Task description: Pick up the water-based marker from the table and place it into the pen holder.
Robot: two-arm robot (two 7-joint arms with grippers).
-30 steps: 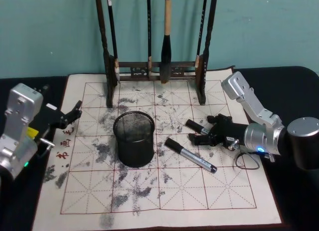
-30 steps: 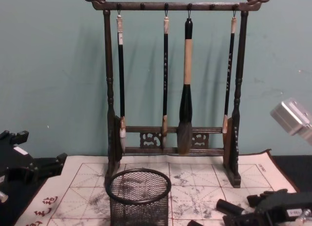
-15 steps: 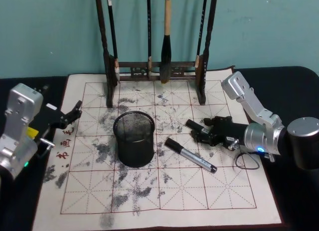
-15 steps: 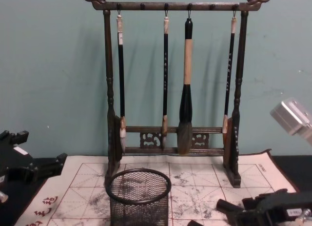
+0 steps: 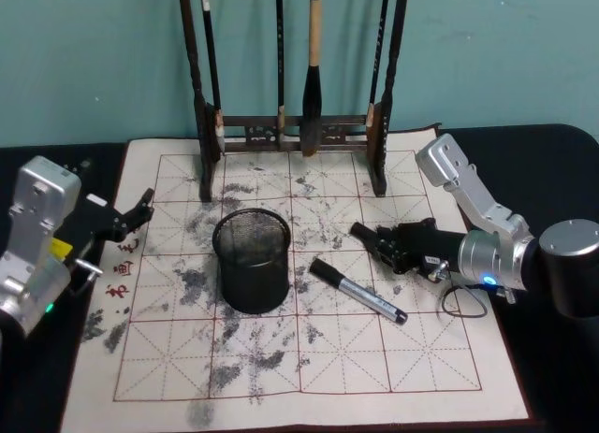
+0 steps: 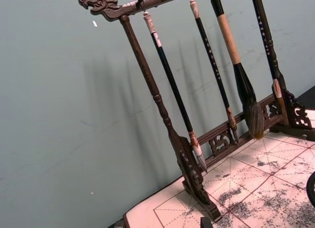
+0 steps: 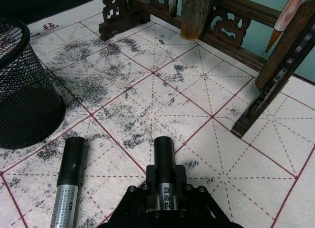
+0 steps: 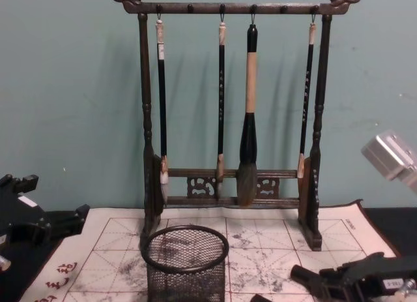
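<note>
My right gripper (image 5: pixel 386 244) lies low over the cream mat (image 5: pixel 309 358) on the black table (image 5: pixel 552 143), shut on a water-based marker (image 7: pixel 165 156). Its black cap sticks out past the fingertips towards the pen holder (image 5: pixel 251 263). That holder is a round black mesh cup (image 7: pixel 24 90) standing upright left of the gripper, with nothing showing inside it. A second marker (image 5: pixel 360 293) with a grey body and black cap lies flat on the mat between the cup and the gripper. My left gripper (image 5: pixel 138 211) hovers open at the mat's left edge.
A tall dark wooden brush rack (image 5: pixel 295 129) with several hanging brushes stands at the back of the mat, behind the cup. A thin cable loop (image 5: pixel 463 302) lies by the right arm. The front half of the mat has dark ink smudges on it.
The right gripper's fingers, open around the marker a second ago, have closed on it. The left arm, the cup and the other marker have stayed put.
</note>
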